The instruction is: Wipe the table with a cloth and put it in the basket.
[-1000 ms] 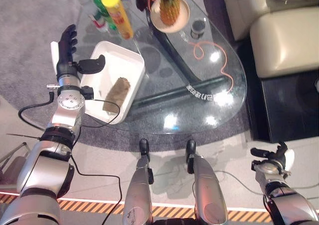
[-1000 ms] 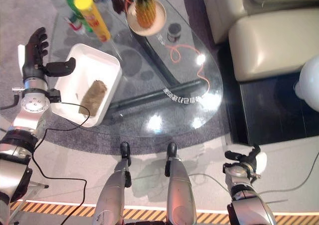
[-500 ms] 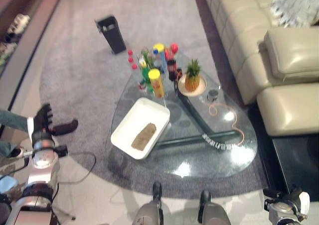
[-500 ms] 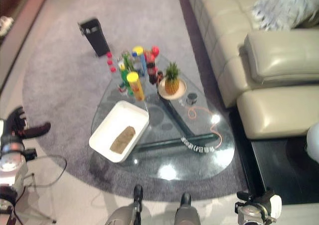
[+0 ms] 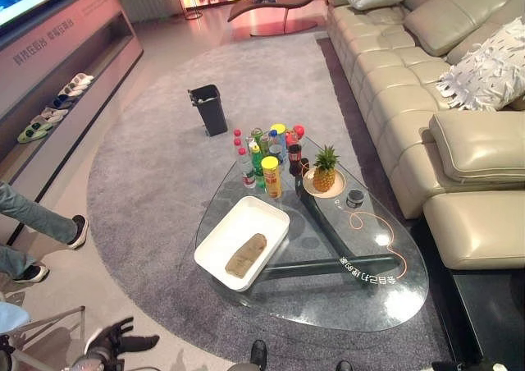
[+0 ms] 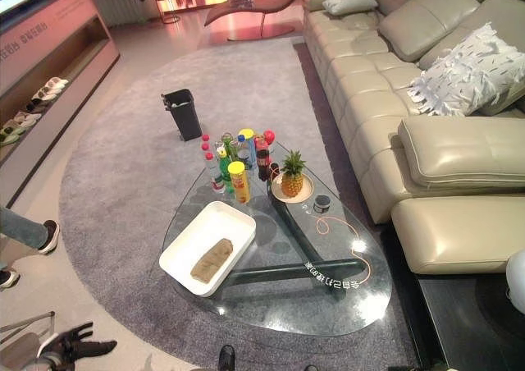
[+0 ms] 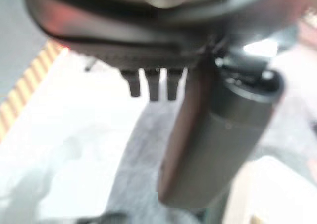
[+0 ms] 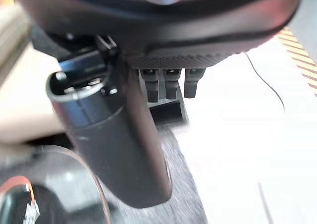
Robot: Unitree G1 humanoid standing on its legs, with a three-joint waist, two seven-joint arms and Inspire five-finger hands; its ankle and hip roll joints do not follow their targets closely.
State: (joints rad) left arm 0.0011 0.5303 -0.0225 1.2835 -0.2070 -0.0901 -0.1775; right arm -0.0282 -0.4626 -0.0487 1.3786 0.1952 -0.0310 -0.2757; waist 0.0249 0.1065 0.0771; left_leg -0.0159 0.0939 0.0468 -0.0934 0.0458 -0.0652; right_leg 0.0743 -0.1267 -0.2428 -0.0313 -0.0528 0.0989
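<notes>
The dark left hand (image 5: 115, 343) is seen low over the pale floor, well apart from the glass-topped teardrop coffee table (image 5: 361, 301); its fingers (image 6: 70, 336) are spread straight with the thumb held out, and nothing is held. In the right wrist view, the dark right hand (image 8: 163, 45) is shown with fingers (image 8: 168, 85) extended and relaxed beside the thumb, and nothing is grasped.

The brown folded cloth (image 5: 246, 254) is found lying inside the white rectangular basket (image 5: 215, 248), which rests on the table's near left part. Beyond the basket on the table, a yellow-capped cylindrical can (image 5: 271, 176) is stood among a cluster of red-capped and green bottles (image 5: 256, 148). To the right of that cluster, a pineapple (image 5: 326, 167) is set upright on a round wooden plate (image 5: 312, 185), with a small dark cup (image 5: 356, 198) just beside it and an orange cord (image 5: 379, 240) trailing over the glass.

Past the table's far end a black waste bin (image 5: 208, 109) is stood on the grey round rug (image 5: 148, 166). To the right of the table a cream leather sofa (image 5: 394, 100) is placed. A person's legs in jeans (image 5: 33, 223) are seen well left of the table.
</notes>
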